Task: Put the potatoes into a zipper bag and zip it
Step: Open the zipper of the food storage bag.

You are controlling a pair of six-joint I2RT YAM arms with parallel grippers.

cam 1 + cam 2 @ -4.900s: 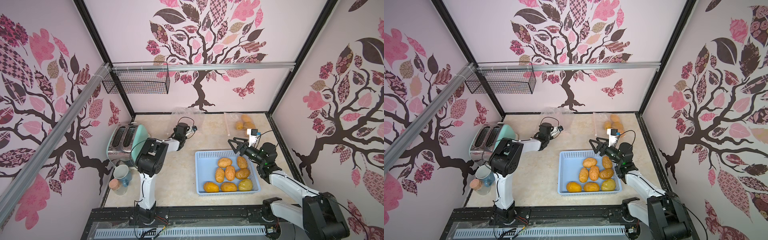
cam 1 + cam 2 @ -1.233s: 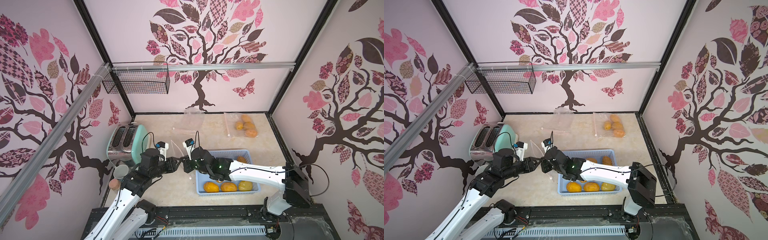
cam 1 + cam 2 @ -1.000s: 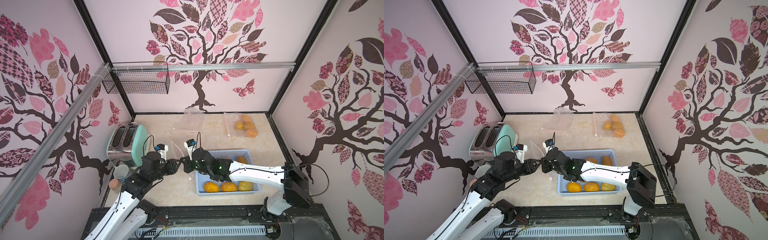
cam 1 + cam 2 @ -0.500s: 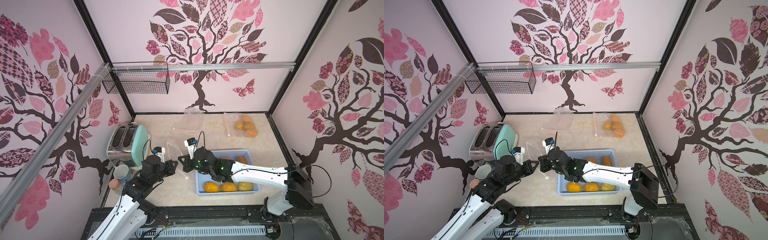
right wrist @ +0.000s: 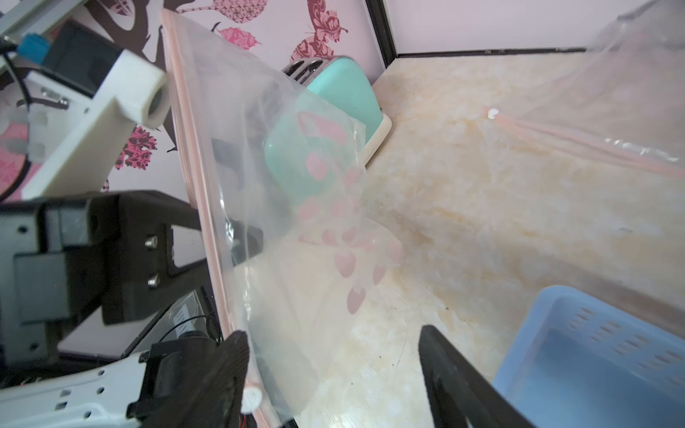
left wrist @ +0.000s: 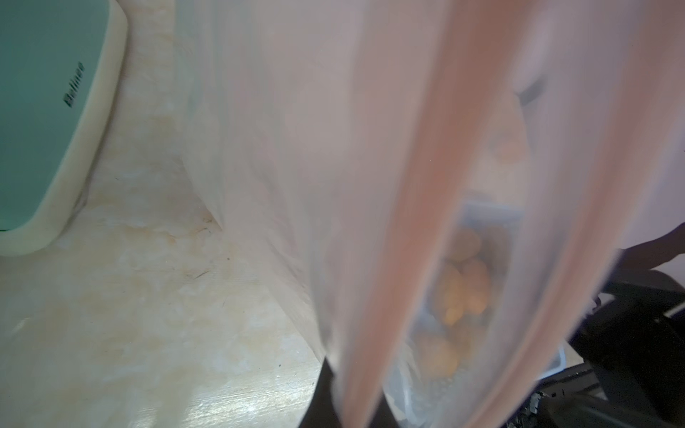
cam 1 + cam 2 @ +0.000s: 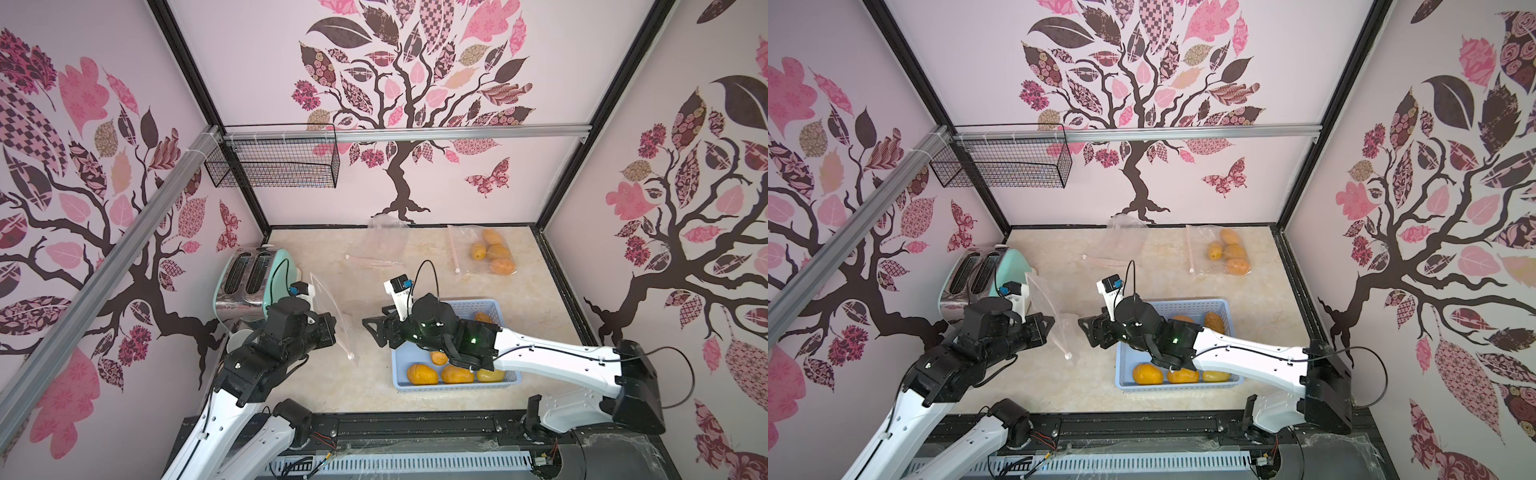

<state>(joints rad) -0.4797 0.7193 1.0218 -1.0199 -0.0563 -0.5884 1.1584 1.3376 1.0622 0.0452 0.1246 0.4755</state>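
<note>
Your right gripper (image 7: 372,332) just let go and hangs wide open, so only your left gripper (image 7: 333,326) pinches the zipper bag (image 7: 322,291) now, probably potatoes (image 7: 422,373) next.

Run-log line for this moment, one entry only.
left tool: shut on empty zipper bag | right tool: open, holding nothing | potatoes: several in blue basket

Only one legible marking: dark slanted lettering (image 6: 74,83) on the mint-green side of the toaster (image 6: 40,129), standing near the table's left edge. Reads roughly "Relinee"; first letter blurred, possibly B or R. Any other print too small or blurred to read.
</note>
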